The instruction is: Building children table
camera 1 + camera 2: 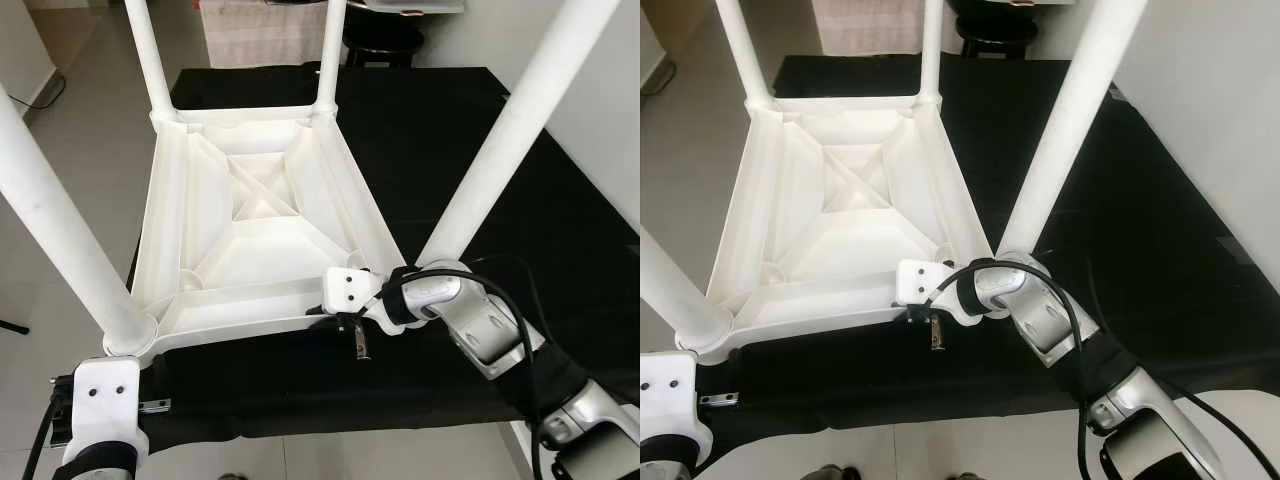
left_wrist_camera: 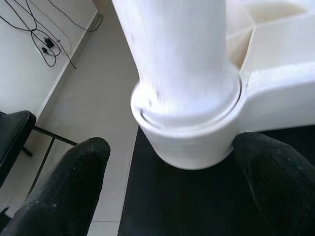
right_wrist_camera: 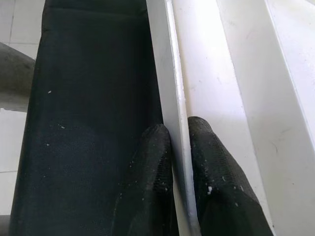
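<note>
Right pincer (image 3: 179, 162) is clamped on the near rim of the upturned white children's table (image 1: 255, 215), which lies legs-up on the black-covered worktop (image 1: 450, 130). Left pincer (image 2: 170, 187) gapes around the table's near-left leg socket (image 2: 189, 140), fingers (image 2: 66, 191) apart from it.

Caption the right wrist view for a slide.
Right end effector shut on the white table's rim, over the black cloth.
</note>
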`<state>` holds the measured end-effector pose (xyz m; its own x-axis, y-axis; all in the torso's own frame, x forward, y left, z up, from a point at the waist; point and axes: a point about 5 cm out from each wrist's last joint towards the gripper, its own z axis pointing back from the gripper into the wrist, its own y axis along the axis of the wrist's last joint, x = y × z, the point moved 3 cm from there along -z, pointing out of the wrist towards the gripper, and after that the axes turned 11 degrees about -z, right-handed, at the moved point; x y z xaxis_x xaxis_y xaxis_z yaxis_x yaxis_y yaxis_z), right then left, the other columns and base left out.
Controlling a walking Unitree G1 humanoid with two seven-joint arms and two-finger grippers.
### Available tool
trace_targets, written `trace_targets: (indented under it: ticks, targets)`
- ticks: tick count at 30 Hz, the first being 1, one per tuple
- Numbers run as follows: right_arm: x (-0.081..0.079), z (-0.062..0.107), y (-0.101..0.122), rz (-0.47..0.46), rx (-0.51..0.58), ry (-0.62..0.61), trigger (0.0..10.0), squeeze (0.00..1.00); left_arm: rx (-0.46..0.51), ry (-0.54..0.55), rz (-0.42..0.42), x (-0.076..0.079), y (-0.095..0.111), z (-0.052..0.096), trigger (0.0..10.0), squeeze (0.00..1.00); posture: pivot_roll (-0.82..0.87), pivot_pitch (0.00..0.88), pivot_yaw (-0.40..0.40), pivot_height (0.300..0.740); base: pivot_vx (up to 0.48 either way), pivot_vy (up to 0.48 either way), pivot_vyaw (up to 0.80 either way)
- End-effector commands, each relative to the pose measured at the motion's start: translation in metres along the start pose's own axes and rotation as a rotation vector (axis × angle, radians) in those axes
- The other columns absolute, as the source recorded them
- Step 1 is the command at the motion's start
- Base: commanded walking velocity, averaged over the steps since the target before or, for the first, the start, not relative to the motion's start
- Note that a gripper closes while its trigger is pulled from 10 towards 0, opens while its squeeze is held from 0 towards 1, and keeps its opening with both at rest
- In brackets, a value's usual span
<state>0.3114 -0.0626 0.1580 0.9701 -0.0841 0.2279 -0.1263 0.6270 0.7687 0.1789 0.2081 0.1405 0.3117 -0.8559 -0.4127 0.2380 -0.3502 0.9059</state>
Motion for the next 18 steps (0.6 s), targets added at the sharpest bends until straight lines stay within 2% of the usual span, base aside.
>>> trace_targets:
  ticks: [1,3,5,7,9,11,12,14,18]
  targets:
    - [0.005,-0.013,0.002,-0.013,-0.008,-0.060,10.0,0.00,-0.011,0.019,-0.030,-0.004,-0.003,-0.001,10.0,0.00,0.12,0.147,-0.053,0.740,0.000,0.000,0.00]
    - [0.022,-0.018,-0.008,-0.093,-0.088,-0.205,10.0,0.00,-0.011,0.018,-0.029,-0.004,-0.004,-0.002,10.0,0.00,0.12,0.147,-0.057,0.740,0.000,0.000,0.00]
    - [0.022,-0.018,-0.008,-0.093,-0.088,-0.205,10.0,0.00,-0.011,0.018,-0.029,-0.004,-0.004,-0.002,10.0,0.00,0.12,0.147,-0.057,0.740,0.000,0.000,0.00]
    - [0.029,-0.017,-0.015,-0.186,-0.118,-0.275,10.0,0.00,-0.013,0.020,-0.027,-0.004,-0.004,-0.002,10.0,0.00,0.12,0.148,-0.060,0.740,0.000,0.000,0.00]
    - [0.029,-0.017,-0.015,-0.186,-0.118,-0.275,10.0,0.00,-0.013,0.020,-0.027,-0.004,-0.004,-0.002,10.0,0.00,0.12,0.148,-0.060,0.740,0.000,0.000,0.00]
    - [0.028,-0.012,-0.018,-0.221,-0.126,-0.280,10.0,0.00,-0.014,0.021,-0.025,-0.004,-0.004,-0.001,10.0,0.00,0.12,0.148,-0.063,0.740,0.000,0.000,0.00]
    - [0.022,0.006,-0.031,-0.273,-0.162,-0.263,10.0,0.00,-0.017,0.022,-0.023,-0.004,-0.005,-0.001,10.0,0.00,0.11,0.150,-0.064,0.740,0.000,0.000,0.00]
    - [0.019,0.018,-0.040,-0.297,-0.195,-0.257,10.0,0.00,-0.018,0.020,-0.021,-0.004,-0.006,0.000,10.0,0.00,0.10,0.151,-0.064,0.740,0.000,0.000,0.00]
    - [0.019,0.027,-0.048,-0.328,-0.226,-0.278,10.0,0.00,-0.018,0.018,-0.021,-0.003,-0.006,-0.001,10.0,0.00,0.10,0.151,-0.066,0.740,0.000,0.000,0.00]
